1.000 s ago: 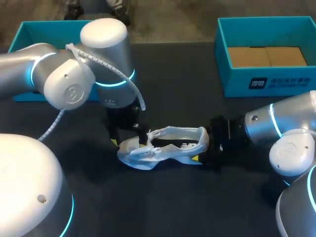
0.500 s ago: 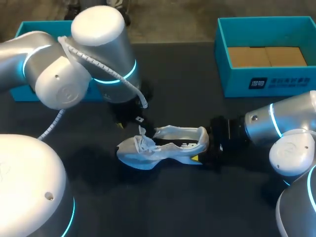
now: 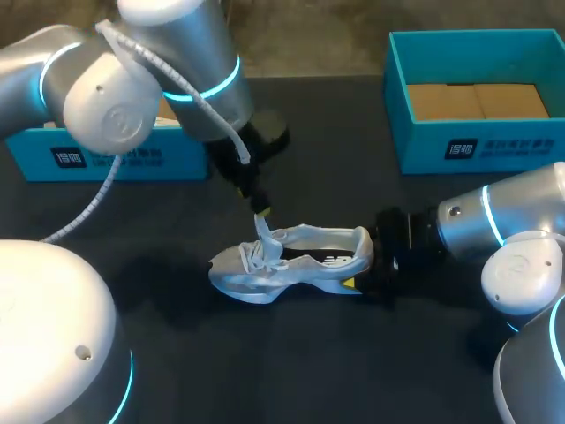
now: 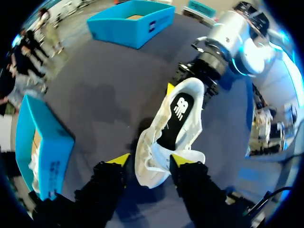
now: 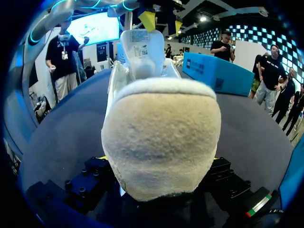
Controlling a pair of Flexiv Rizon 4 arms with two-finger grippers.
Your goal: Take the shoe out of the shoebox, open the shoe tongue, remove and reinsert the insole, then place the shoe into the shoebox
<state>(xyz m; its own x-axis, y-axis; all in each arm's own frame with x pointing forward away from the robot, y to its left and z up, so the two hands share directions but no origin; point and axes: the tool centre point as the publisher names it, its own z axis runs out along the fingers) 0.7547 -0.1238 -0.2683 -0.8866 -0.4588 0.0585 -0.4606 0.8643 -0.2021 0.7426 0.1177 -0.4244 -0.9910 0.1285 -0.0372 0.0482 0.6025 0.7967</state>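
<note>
left gripper (image 3: 262,212): pinches shoe tongue (image 3: 265,234); lift gently, straight up.
right gripper (image 3: 362,261): clamps shoe (image 3: 300,265) heel; brace firmly against pull.

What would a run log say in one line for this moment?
step: tongue opening | left gripper: shut on tongue | right gripper: shut on shoe heel | shoe: on table, outside shoebox

A dark grey matte table (image 3: 335,177) is spreading wide, catching soft overhead light and carrying faint shadows.
</note>
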